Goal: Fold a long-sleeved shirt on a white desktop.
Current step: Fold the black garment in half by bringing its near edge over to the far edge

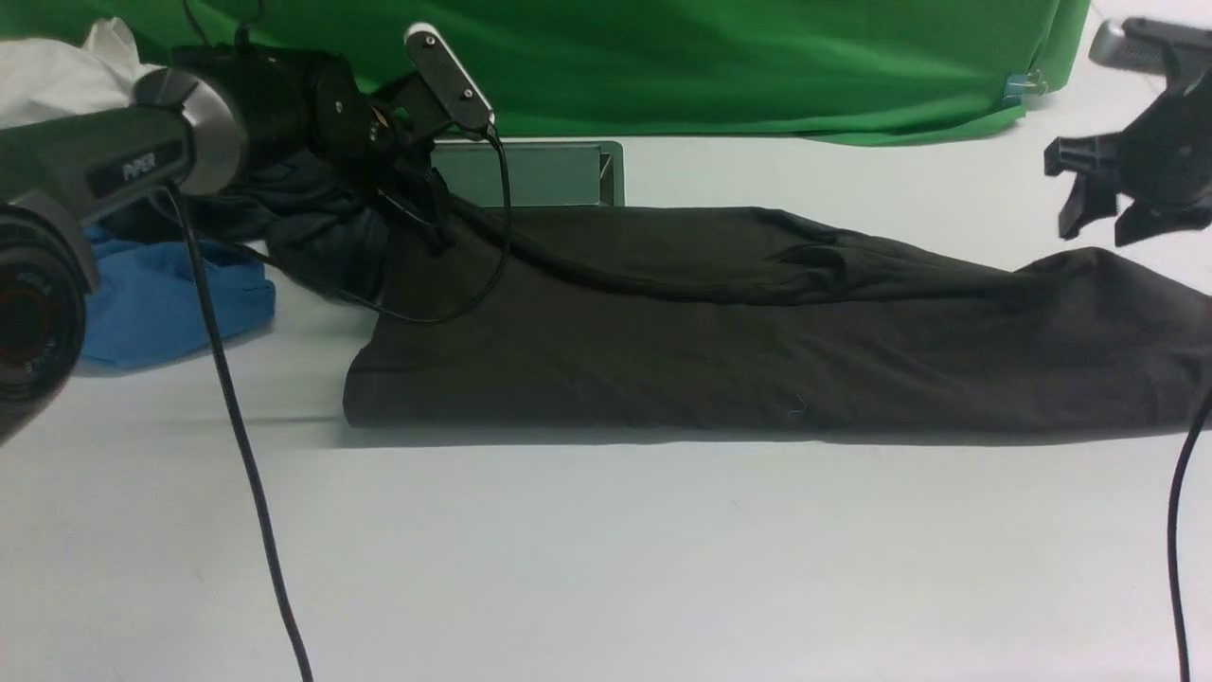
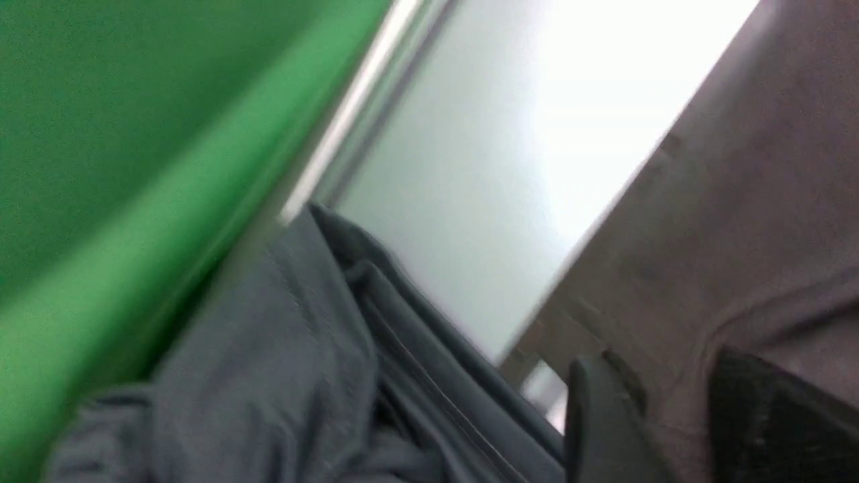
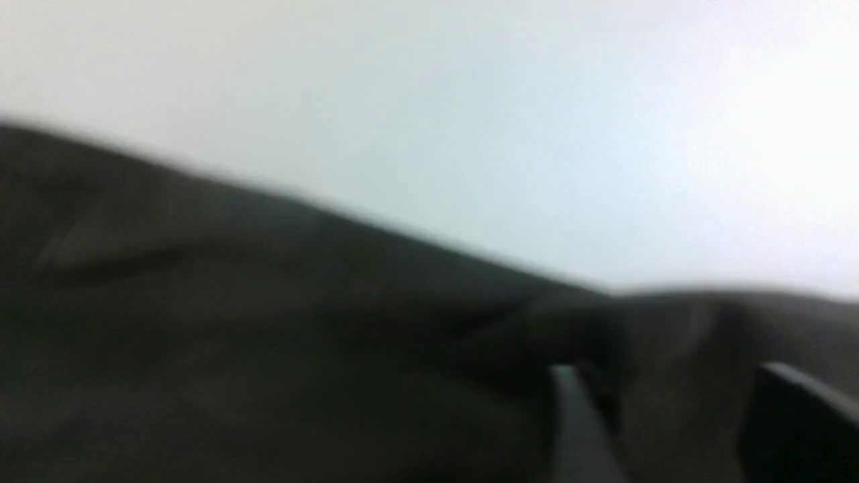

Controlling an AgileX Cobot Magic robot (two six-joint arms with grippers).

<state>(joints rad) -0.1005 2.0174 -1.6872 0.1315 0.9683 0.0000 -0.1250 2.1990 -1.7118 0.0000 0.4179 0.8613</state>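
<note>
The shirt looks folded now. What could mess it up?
The left gripper sits low on the long-sleeved shirt, so lifting away might snag cloth and spoil the fold. Its cable loops over the shirt and could drag it. The other dark garment lies close and might get caught.

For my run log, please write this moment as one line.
shirt: lying as long band on table | left fingers: apart, low at shirt's far left corner | right fingers: apart, raised near shirt's right end

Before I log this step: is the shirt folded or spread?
Folded: the long-sleeved shirt lies as a narrow doubled band on the white desktop.
</note>
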